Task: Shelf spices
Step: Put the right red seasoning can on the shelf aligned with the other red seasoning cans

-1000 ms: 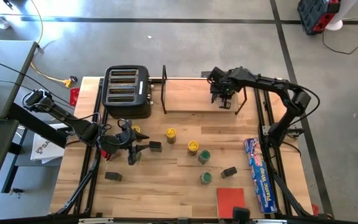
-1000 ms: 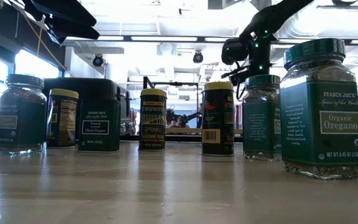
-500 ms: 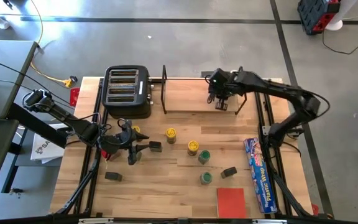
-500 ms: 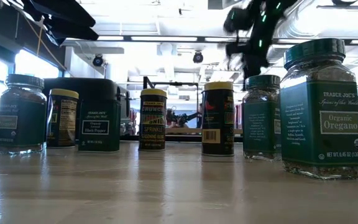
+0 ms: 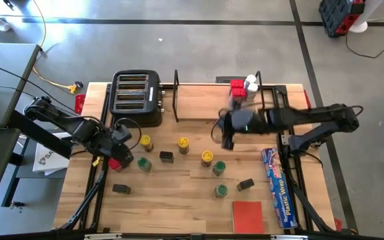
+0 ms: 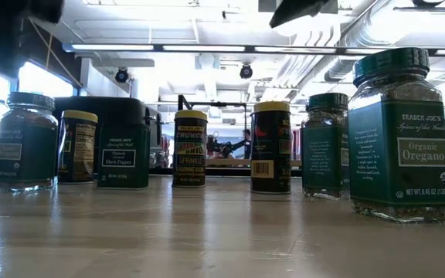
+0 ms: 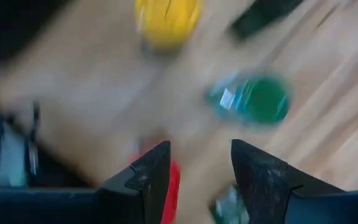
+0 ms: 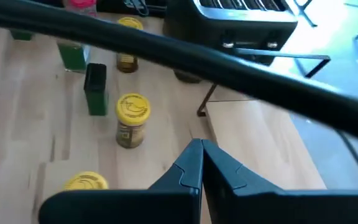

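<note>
Right hand (image 5: 227, 131), fingers pressed together and empty, hovers just off the shelf (image 5: 199, 101); left hand (image 5: 121, 143), part-open and empty, above a green-lidded jar (image 5: 144, 163).

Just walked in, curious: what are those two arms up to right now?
Right end effector shut, empty, off the shelf. Left end effector part open over a red tin. Four spices shelved. Nothing blocking.

Pale striped wooden worktop (image 5: 179, 200) carries a glossy black four-slot toaster (image 5: 137, 98), a flat red square (image 5: 247, 216), a blue printed plastic-wrap box (image 5: 279, 187), yellow-lidded round jars (image 5: 207, 157), green-lidded glass jars (image 5: 221, 191) and small black tins (image 5: 246, 184).
</note>
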Robot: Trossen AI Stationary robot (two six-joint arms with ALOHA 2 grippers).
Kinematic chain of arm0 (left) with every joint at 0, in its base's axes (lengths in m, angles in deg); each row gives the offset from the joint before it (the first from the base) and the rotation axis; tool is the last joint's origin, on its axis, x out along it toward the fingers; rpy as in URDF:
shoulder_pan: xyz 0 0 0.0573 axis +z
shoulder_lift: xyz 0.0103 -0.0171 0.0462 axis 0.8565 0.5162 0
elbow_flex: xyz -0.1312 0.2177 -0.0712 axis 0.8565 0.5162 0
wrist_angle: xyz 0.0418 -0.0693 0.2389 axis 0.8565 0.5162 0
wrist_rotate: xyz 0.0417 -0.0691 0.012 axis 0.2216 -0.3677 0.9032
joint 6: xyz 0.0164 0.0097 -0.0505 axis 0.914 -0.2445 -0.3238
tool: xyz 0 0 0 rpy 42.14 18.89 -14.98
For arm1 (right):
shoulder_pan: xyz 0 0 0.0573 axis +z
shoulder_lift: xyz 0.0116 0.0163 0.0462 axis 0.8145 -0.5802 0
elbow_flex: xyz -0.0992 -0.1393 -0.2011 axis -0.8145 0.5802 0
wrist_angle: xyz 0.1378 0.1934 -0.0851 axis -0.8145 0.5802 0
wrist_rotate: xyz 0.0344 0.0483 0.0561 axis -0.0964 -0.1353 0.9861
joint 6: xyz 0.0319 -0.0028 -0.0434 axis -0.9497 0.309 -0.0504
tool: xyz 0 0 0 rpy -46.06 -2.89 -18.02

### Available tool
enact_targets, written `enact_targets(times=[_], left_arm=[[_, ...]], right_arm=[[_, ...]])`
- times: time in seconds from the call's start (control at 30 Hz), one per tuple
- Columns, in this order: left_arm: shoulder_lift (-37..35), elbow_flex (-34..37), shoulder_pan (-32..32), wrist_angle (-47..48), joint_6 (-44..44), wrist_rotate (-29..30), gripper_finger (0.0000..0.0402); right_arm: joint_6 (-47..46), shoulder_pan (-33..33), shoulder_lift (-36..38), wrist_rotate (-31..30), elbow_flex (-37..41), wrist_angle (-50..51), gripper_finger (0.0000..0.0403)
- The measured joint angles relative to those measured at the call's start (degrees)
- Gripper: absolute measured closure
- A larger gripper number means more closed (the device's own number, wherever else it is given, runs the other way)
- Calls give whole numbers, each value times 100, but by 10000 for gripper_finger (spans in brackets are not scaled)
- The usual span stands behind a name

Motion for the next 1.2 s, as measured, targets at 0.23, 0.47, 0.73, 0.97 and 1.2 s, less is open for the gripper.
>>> enact_targets(times=[0.23, 0.47, 0.73, 0.97, 1.2], left_arm=[[15, 679, -242, 55, -988, -1168, 223], [15, 854, -163, -169, -899, -1734, 142], [432, 854, -183, 170, -593, -1184, 107], [1107, 854, -183, 143, -108, -1126, 107], [1294, 1243, -183, -150, -80, -1411, 107]], right_arm=[[-958, 1211, -487, -1451, 2, 549, 403], [-1357, 1606, -717, -1776, 2, 831, 403], [-1392, 1605, -713, -1798, 2, 812, 403], [-1392, 1605, -713, -1739, 2, 808, 403], [-1394, 1628, -713, -1729, 2, 805, 403]])
